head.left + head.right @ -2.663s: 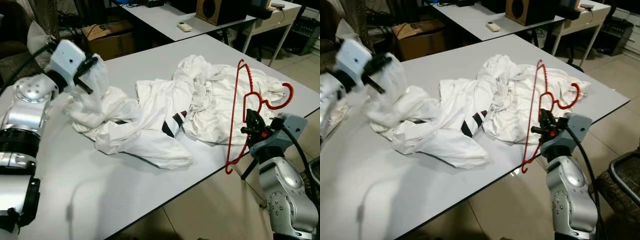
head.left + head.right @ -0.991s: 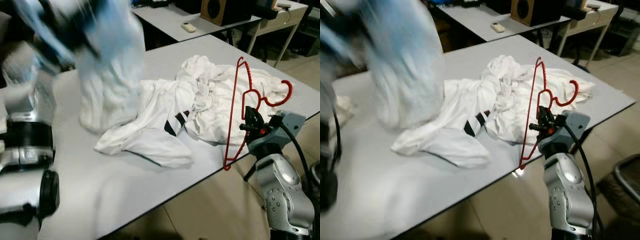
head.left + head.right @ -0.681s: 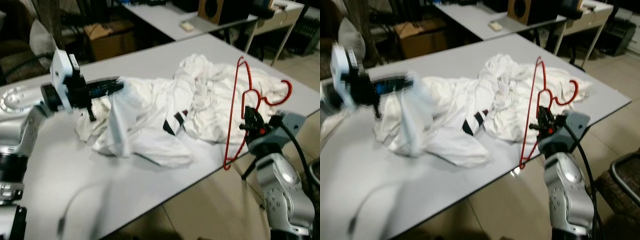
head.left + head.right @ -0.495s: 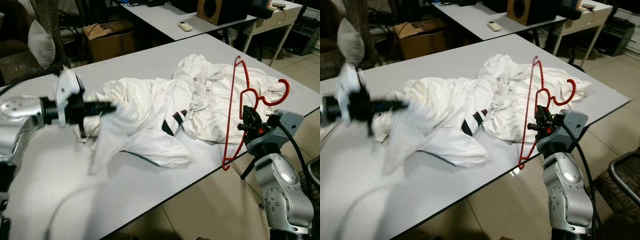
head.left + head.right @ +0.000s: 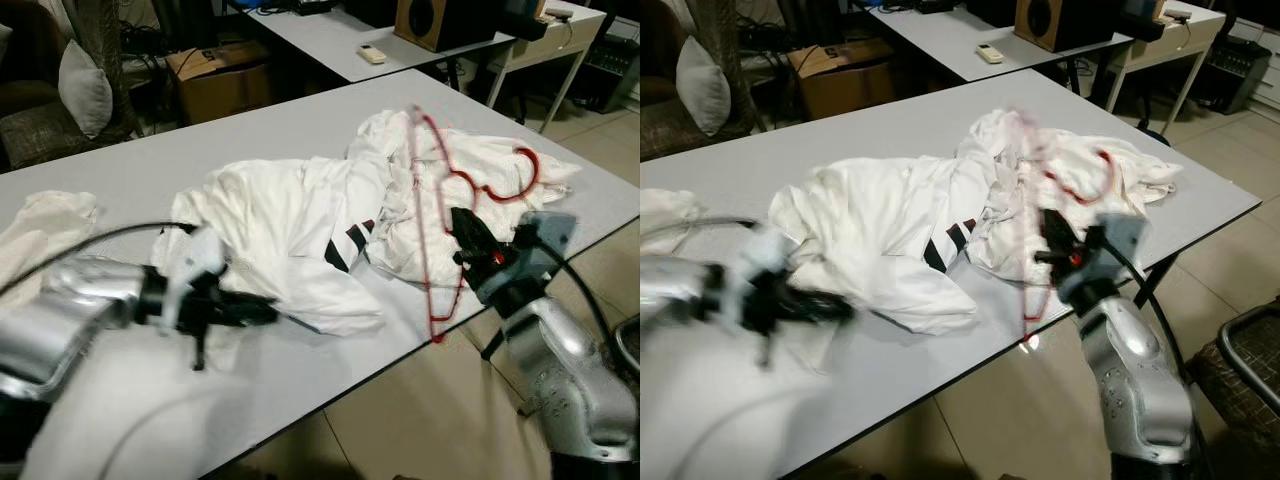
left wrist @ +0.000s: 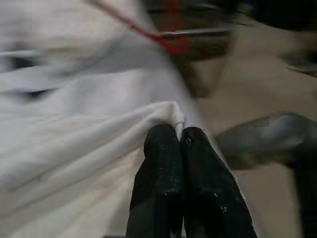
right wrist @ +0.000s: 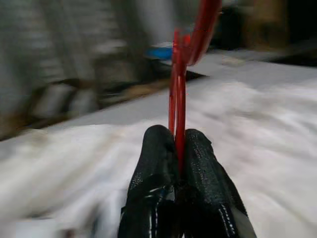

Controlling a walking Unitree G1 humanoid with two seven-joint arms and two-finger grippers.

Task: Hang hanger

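Note:
A red wire hanger (image 5: 421,215) leans over the right part of a crumpled white garment (image 5: 300,210) with black stripes, which lies spread on the grey table (image 5: 250,130). My right gripper (image 5: 462,235), at the table's front right edge, is shut on the hanger's shoulder arm. The hanger is blurred and its hook points toward the far right. My left gripper (image 5: 268,310) is low over the table at the garment's near edge. In the left wrist view its fingers (image 6: 163,148) are shut on a fold of the white cloth (image 6: 99,139).
Another white cloth (image 5: 40,230) lies at the table's left end. Behind stand a cardboard box (image 5: 215,75), a cushion (image 5: 85,85) and a second table (image 5: 330,35) with a remote and a speaker (image 5: 435,20). A chair frame (image 5: 1250,370) is at the right.
My left arm has swung down from high to low at the table's near side, and the garment now lies flatter. The right gripper has tipped the hanger leftward over the garment.

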